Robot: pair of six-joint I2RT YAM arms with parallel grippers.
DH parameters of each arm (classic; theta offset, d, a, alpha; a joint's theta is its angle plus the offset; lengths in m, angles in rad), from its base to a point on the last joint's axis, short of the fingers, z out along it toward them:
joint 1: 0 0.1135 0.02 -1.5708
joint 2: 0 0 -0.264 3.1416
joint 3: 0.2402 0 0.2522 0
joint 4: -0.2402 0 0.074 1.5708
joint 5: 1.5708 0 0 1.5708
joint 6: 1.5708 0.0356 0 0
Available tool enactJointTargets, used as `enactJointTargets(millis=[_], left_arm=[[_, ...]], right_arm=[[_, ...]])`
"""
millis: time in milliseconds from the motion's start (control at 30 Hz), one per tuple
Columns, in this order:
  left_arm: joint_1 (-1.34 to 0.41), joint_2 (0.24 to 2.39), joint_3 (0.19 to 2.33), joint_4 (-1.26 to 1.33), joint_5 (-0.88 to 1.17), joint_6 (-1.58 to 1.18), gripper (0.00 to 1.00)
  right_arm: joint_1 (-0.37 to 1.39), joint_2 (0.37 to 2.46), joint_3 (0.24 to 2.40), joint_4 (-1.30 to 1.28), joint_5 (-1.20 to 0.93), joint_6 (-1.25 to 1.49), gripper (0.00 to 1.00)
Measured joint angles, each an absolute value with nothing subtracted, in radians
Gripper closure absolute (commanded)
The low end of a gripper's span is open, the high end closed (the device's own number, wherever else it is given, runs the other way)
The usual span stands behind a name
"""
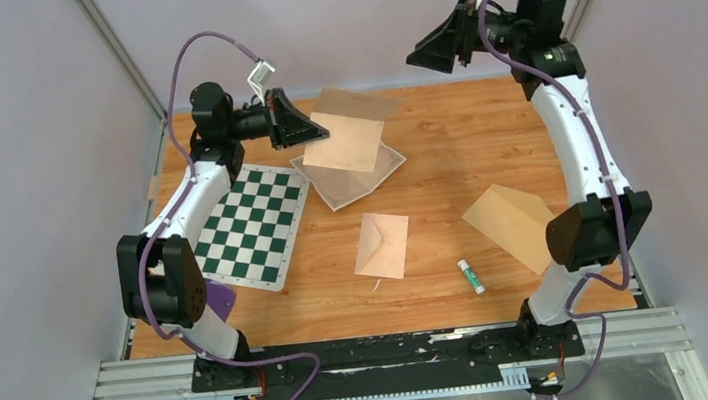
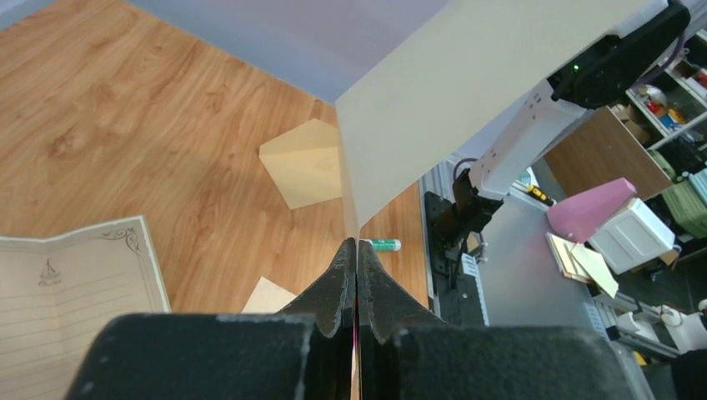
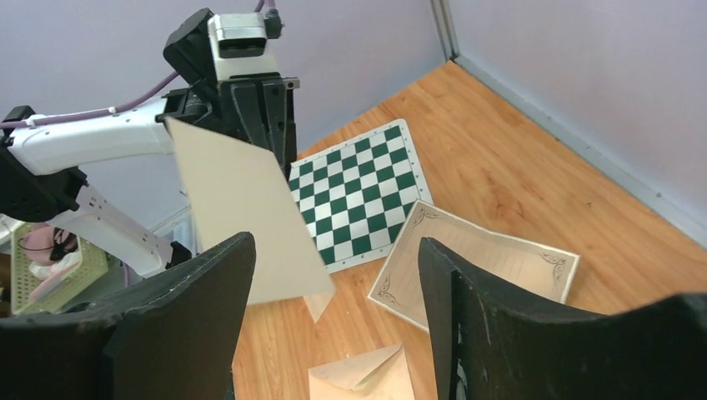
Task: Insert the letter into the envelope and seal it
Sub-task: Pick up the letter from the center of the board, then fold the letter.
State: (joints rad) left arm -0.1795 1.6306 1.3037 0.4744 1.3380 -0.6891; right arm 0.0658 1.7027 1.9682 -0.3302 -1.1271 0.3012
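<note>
Closest to the lens, in the left wrist view: left end effector, clenched tight on the edge of a tan envelope. Holds that envelope up off the surface, tilted, flap open at its far end. Overlaps the far part of the letter in the top view. Contents of this envelope: cannot tell.

Letter: outside every envelope, flat and unfolded on the surface at the far middle, ornate dark border and fold creases showing. Sits just beside the far right corner of the chessboard mat, under the raised envelope and apart from it.

Right end effector: released, jaws spread wide, raised high over the far right of the surface, well apart from the letter and from every envelope.

Envelopes, counted: three. One in the left grip. Second envelope flat on the surface near the middle, flap folded over, on the near side of the letter. Third envelope flat on the right, flap open, close to the right arm. Contents of these two: cannot tell either.

Other counts: one letter, one chessboard mat on the left, one glue stick lying on its side between the second and third envelopes, nearer the front edge.
</note>
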Motion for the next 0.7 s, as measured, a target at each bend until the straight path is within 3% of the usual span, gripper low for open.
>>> enactJointTargets(millis=[300,700], left_arm=[[-0.22,1.57,1.307,0.212,1.304,-0.461,1.0],[-0.224,1.563,1.322,0.155,1.265,-0.448,1.0]], right_arm=[[0.152,1.896,1.96,-0.318,-1.158,0.4,0.22],[0.225,1.833,1.744,-0.265,-1.327,0.472,0.25]])
